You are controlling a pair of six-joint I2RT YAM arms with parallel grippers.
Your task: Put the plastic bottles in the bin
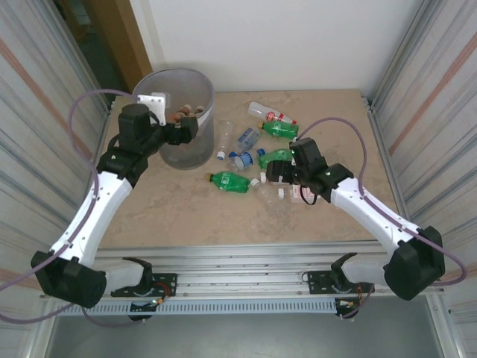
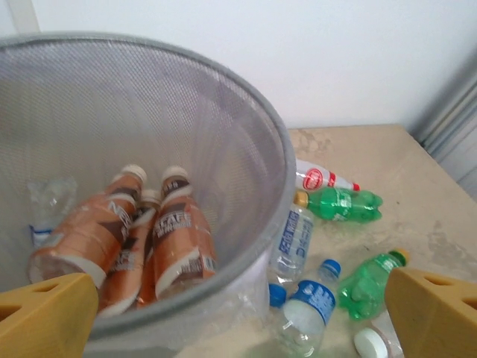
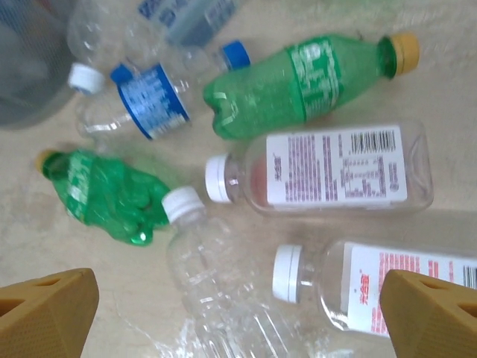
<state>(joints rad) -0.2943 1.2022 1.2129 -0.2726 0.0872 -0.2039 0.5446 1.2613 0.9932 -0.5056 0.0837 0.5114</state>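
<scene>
Hovering spread wide: L pincer [image 2: 240, 313] over bin [image 1: 195, 153], R pincer [image 3: 238, 313] over bottles [image 3: 305, 78].

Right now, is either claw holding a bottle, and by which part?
Nothing is held. The left claw hangs open over the bin; the right claw is open above loose bottles.

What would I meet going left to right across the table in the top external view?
Tall round translucent grey plastic bin → lone green plastic bottle lying nearest the arms → far green plastic bottle at the back of the cluster. The rest overlap too much to place.
</scene>
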